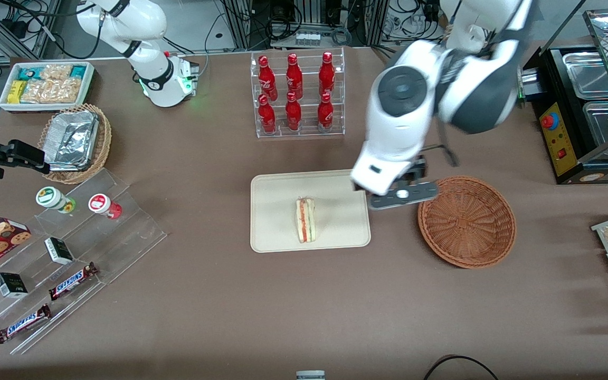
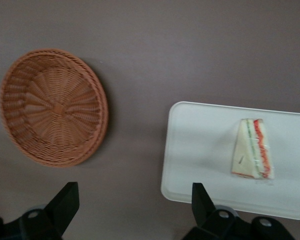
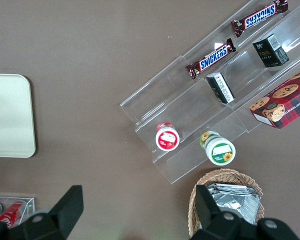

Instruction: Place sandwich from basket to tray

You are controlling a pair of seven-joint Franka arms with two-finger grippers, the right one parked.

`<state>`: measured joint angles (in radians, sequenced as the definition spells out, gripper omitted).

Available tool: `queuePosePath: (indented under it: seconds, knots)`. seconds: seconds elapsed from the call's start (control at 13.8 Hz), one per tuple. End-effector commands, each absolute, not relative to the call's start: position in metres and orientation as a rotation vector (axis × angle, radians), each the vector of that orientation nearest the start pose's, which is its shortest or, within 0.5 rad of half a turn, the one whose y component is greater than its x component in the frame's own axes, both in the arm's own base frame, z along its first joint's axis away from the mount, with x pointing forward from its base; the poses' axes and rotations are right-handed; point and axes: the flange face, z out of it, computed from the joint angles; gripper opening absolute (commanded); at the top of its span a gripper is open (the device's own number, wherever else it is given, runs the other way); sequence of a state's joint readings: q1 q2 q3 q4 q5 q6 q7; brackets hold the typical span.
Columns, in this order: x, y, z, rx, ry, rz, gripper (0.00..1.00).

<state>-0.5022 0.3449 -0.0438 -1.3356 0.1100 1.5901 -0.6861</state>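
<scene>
The sandwich (image 1: 306,220) (image 2: 252,150), a white-bread wedge with red and green filling at its edge, lies on the cream tray (image 1: 277,211) (image 2: 200,150). Beside the tray, toward the working arm's end of the table, stands the reddish-brown wicker basket (image 1: 466,221) (image 2: 52,107) with nothing in it. My gripper (image 1: 401,194) (image 2: 133,192) hangs above the bare table between the tray's corner and the basket. It is open, with nothing between its fingers.
A clear rack of red bottles (image 1: 296,95) stands farther from the front camera than the tray. Toward the parked arm's end are an acrylic stepped shelf (image 1: 66,253) with snack bars, a tan basket of foil containers (image 1: 74,142) and a white bin (image 1: 45,84). A black appliance (image 1: 583,121) stands at the working arm's end.
</scene>
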Motion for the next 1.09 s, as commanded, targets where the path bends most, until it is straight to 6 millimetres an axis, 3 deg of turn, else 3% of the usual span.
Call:
queuePosePath:
  seconds: [0.0,0.51,0.8,1.01]
  knots:
    - [0.559,-0.267,0.555,-3.026,-0.137,0.099,0.99]
    - [0.550,-0.157,0.585,-3.032,-0.068,0.146,0.99]
    - [0.547,-0.107,0.605,-3.076,-0.048,0.166,0.99]
    - [0.542,-0.085,0.616,-3.080,-0.046,0.172,0.99]
